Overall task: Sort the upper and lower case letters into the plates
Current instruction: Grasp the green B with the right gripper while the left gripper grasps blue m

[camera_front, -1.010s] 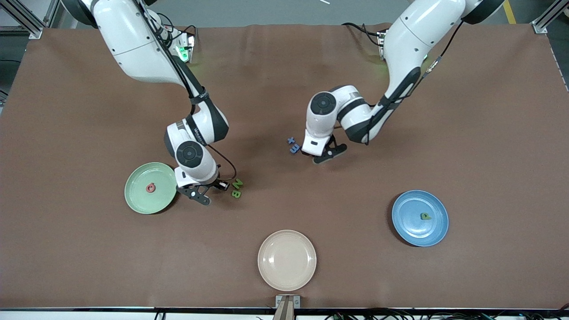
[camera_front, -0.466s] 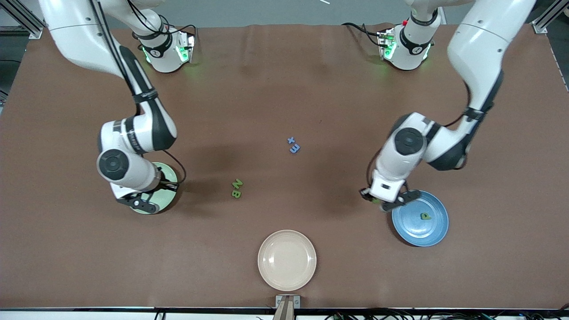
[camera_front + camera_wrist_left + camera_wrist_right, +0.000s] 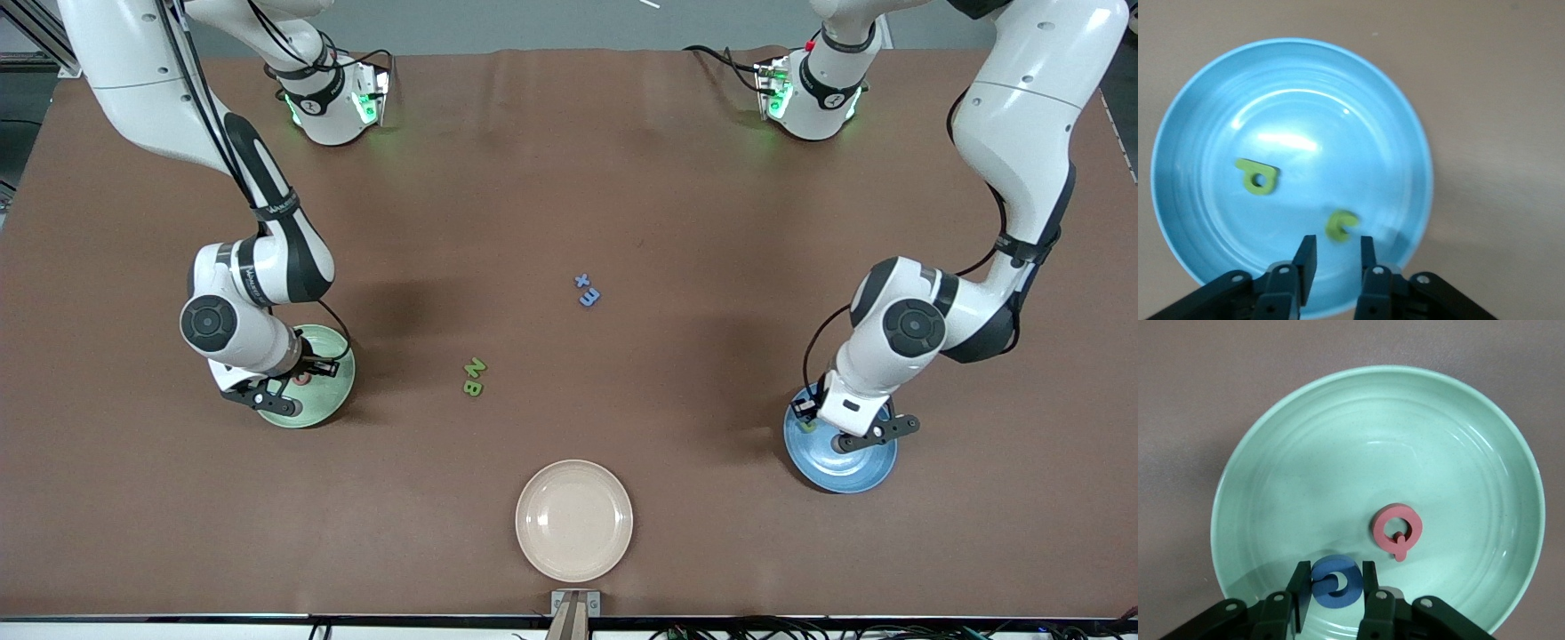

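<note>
My right gripper (image 3: 1335,577) hangs low over the mint green plate (image 3: 313,411) (image 3: 1371,420), its jaws opening around a blue letter (image 3: 1336,581). A red Q (image 3: 1397,529) lies in that plate. Over the blue plate (image 3: 843,469) (image 3: 1305,87), my left gripper (image 3: 1337,240) stands open with nothing between its fingers. A green letter (image 3: 1340,225), blurred, is in the plate just past the fingertips. Another green letter (image 3: 1257,177) lies flat in the same plate. In the front view the left gripper (image 3: 807,416) is at the plate's rim toward the table's middle, and the right gripper (image 3: 311,369) is over the mint plate.
A green N (image 3: 477,365) and B (image 3: 472,387) lie together between the mint plate and the table's middle. Two small blue pieces (image 3: 587,290) lie farther from the front camera. A cream-beige plate (image 3: 573,520) sits near the front edge.
Both arms have swung out from the table's middle, each to its plate, carrying a letter. The left gripper has opened and let its green letter drop into the blue plate.
</note>
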Controlling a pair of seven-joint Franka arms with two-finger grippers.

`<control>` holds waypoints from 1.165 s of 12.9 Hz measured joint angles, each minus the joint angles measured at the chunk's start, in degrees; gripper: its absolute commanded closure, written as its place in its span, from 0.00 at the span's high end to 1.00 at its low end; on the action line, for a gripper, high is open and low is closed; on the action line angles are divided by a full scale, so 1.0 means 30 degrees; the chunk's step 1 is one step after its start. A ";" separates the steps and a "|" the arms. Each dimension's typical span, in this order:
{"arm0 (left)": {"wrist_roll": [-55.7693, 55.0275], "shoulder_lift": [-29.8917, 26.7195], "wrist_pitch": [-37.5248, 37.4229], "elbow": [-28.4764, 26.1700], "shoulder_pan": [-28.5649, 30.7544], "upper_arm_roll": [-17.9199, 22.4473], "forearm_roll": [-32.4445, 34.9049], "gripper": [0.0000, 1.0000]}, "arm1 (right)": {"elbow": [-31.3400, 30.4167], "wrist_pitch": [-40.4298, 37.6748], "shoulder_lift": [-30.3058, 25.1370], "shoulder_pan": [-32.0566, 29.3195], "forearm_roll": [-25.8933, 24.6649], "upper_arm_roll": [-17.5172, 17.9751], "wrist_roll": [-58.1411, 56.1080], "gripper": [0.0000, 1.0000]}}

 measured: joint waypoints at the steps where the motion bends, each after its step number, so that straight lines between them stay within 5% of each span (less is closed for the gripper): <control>1: 0.0073 0.0136 0.0003 0.0161 0.0037 0.0031 0.0000 1.00 | 0.0073 -0.0021 -0.0020 0.0000 0.0000 0.0018 -0.0012 1.00; 4: -0.0920 -0.0079 -0.0975 0.0472 -0.0366 -0.1554 -0.0011 1.00 | 0.1776 -0.2268 -0.0156 0.0043 0.0032 0.0121 0.0022 1.00; 7: -0.5688 -0.0272 -0.2036 0.0504 -0.2224 -0.3560 -0.0010 1.00 | 0.3812 -0.3399 -0.0137 0.0998 0.1106 0.0504 0.1671 1.00; 12: -1.3266 0.0518 -0.1890 0.0232 -0.7236 -0.3558 0.0010 1.00 | 0.4138 0.1031 0.3110 0.4293 0.1192 0.0588 0.6860 1.00; 15: -1.6368 0.1056 -0.1207 0.0038 -0.9006 -0.3499 0.0023 0.97 | 0.5197 0.1307 0.3799 0.4560 0.1213 0.0590 0.7200 1.00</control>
